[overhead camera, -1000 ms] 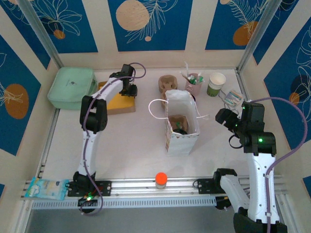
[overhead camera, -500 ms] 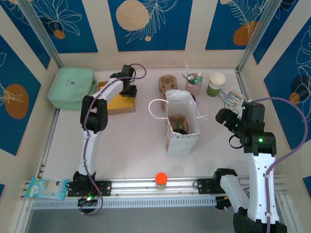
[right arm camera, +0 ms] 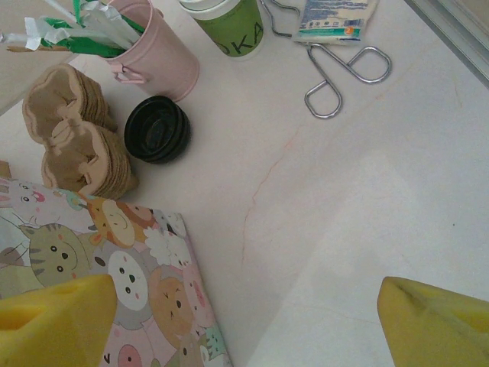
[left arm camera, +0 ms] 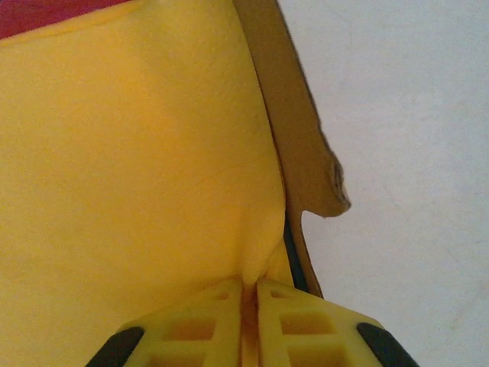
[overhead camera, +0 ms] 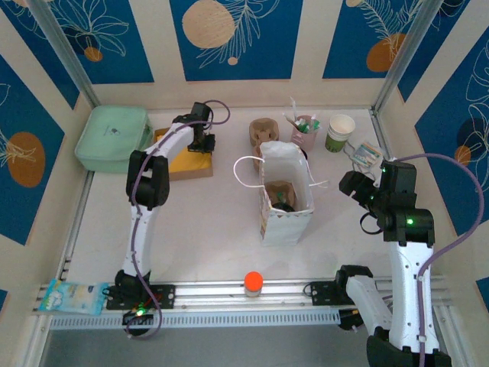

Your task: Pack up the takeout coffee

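takeout coffee (overhead camera: pixel 284 202): pretty sure it's already down inside the paper bag (overhead camera: pixel 286 222) mid-table, next to a brown carrier (overhead camera: pixel 276 189). From above I only get a bit of green and dark, so don't quote me.
how it handles: my guess is a light paper cup with soft walls that squash if you squeeze. The liquid sloshes and the lid can pop off, so keep it upright.
where to grab: I'd pinch gently around the green side just under the lid rim. Never grab it by the lid.
left gripper (left arm camera: pixel 250 294): sits around 11 o'clock from the bag. The fingers are pressed together with a fold of the yellow sheet (left arm camera: pixel 130 153) pinched between them, right at the edge of the cardboard tray (left arm camera: pixel 294 130).
left arm pose: reaches way out from its base to the back of the table, with the wrist tipped down onto the tray.
right gripper (right arm camera: pixel 244 306): roughly 3 o'clock from the bag, with the jaws spread wide and nothing in them. It hangs over bare table just beside the bag's cartoon-animal side.
right arm pose: elbow up, forearm straight toward the back, wrist turned in toward the bag.
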Robot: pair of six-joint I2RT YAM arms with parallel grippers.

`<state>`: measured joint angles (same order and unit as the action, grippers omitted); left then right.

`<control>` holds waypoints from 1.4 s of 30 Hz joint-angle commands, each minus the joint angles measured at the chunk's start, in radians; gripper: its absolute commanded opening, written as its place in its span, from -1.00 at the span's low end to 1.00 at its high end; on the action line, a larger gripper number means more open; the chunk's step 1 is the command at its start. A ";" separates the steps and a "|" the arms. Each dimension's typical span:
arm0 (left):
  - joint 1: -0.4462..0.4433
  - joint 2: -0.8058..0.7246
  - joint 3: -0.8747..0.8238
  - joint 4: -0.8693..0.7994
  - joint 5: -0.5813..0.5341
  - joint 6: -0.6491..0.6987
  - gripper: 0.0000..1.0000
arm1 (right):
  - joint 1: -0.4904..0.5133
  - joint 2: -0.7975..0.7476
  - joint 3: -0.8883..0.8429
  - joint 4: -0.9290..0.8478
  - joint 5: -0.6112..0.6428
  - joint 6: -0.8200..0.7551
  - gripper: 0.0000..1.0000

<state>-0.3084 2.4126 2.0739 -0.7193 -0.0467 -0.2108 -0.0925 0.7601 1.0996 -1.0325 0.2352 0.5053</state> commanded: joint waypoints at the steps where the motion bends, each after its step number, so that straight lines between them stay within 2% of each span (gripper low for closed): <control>1: 0.011 -0.028 0.020 -0.035 -0.012 0.022 -0.83 | -0.006 -0.013 0.025 -0.005 -0.019 0.002 0.77; 10: 0.013 -0.060 0.018 -0.039 -0.016 0.033 -0.95 | -0.006 -0.018 0.026 -0.008 -0.028 0.004 0.77; 22: 0.021 -0.101 0.003 -0.039 -0.019 0.038 -0.96 | -0.005 -0.020 0.026 -0.009 -0.048 0.011 0.75; 32: 0.037 -0.184 -0.080 -0.004 0.005 0.044 -1.00 | -0.003 -0.016 0.032 -0.007 -0.066 0.013 0.72; 35: 0.051 -0.213 -0.110 0.019 0.056 0.041 -1.00 | -0.001 -0.015 0.036 -0.006 -0.070 0.015 0.71; 42: 0.083 -0.282 -0.190 0.117 0.283 0.010 -1.00 | 0.008 -0.012 0.043 -0.005 -0.077 0.019 0.70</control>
<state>-0.2417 2.1891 1.9083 -0.6563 0.1047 -0.1852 -0.0917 0.7544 1.1149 -1.0348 0.1814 0.5087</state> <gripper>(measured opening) 0.051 0.850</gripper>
